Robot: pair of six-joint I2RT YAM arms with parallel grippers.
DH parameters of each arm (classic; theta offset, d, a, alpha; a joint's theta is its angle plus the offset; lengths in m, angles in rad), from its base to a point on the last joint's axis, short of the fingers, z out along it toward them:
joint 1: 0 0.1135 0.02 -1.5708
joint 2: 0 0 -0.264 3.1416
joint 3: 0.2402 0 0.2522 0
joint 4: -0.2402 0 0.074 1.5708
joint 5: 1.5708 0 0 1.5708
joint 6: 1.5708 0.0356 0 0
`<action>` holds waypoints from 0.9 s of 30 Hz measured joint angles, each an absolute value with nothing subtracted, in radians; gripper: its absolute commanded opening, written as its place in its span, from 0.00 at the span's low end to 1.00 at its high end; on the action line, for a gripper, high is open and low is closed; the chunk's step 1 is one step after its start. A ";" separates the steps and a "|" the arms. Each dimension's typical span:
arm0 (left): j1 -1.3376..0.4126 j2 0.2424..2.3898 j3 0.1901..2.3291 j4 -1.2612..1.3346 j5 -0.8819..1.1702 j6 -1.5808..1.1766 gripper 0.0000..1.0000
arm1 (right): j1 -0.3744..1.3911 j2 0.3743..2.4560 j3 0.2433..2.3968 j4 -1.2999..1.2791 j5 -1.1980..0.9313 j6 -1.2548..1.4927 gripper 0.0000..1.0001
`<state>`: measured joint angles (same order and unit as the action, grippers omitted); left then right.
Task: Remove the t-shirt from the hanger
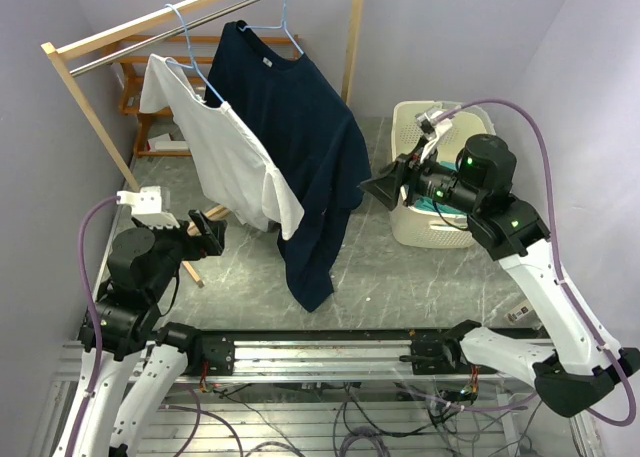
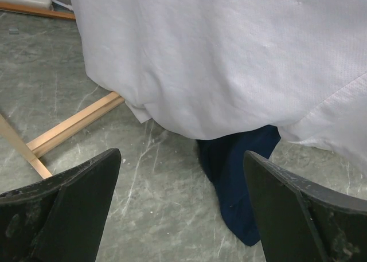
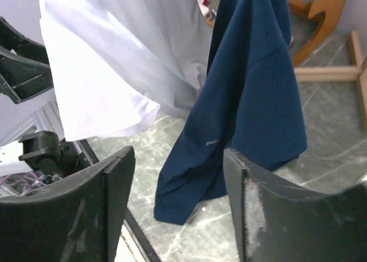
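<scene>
A white t-shirt [image 1: 230,157] hangs on a light blue hanger [image 1: 190,52] from the rack's rail [image 1: 180,32]. Beside it on the right a navy long-sleeved shirt [image 1: 310,147] hangs on a second hanger [image 1: 285,27], its sleeve end reaching the table. My left gripper [image 1: 208,229] is open, low and just left of the white hem; its wrist view shows the white t-shirt [image 2: 229,55] above the open left gripper [image 2: 182,170], untouched. My right gripper [image 1: 378,189] is open just right of the navy shirt, which shows beyond the empty right gripper [image 3: 178,159] as navy cloth [image 3: 252,84].
A white laundry basket [image 1: 405,117] stands at the back right, behind my right arm. The wooden rack's base bar [image 2: 74,124] lies on the grey marble table [image 1: 400,287] near my left gripper. Another wooden foot [image 3: 321,15] stands behind the navy shirt.
</scene>
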<state>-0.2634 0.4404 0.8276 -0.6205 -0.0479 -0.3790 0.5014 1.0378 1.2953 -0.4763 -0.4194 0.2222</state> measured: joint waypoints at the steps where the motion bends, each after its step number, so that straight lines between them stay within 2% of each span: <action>1: -0.263 0.439 0.828 -0.621 -0.049 -0.379 1.00 | 0.501 1.045 1.311 -0.475 -0.423 0.227 0.71; 4: -0.263 0.433 0.828 -0.622 -0.057 -0.382 0.98 | 0.501 1.071 1.366 -0.472 -0.439 0.224 0.71; 6: -0.263 0.430 0.828 -0.622 -0.057 -0.382 0.90 | 0.501 1.093 1.409 -0.469 -0.451 0.225 0.69; 8: -0.263 0.426 0.828 -0.622 -0.056 -0.381 0.68 | 0.502 1.129 1.477 -0.479 -0.454 0.223 0.67; 13: -0.263 0.383 0.828 -0.622 -0.057 -0.381 0.38 | 0.501 1.269 1.699 -0.499 -0.419 0.202 0.62; 16: -0.263 0.339 0.828 -0.621 -0.059 -0.381 0.10 | 0.501 1.356 1.815 -0.516 -0.382 0.189 0.59; 17: -0.263 0.328 0.828 -0.621 -0.060 -0.382 0.07 | 0.501 1.382 1.843 -0.517 -0.370 0.185 0.58; 21: -0.263 0.306 0.828 -0.622 -0.067 -0.382 0.07 | 0.502 1.457 1.893 -0.517 -0.320 0.176 0.58; 25: -0.263 0.295 0.828 -0.622 -0.067 -0.381 0.30 | 0.506 1.500 1.895 -0.508 -0.271 0.169 0.58; 27: -0.263 0.294 0.828 -0.622 -0.067 -0.381 0.38 | 0.506 1.522 1.906 -0.502 -0.260 0.162 0.58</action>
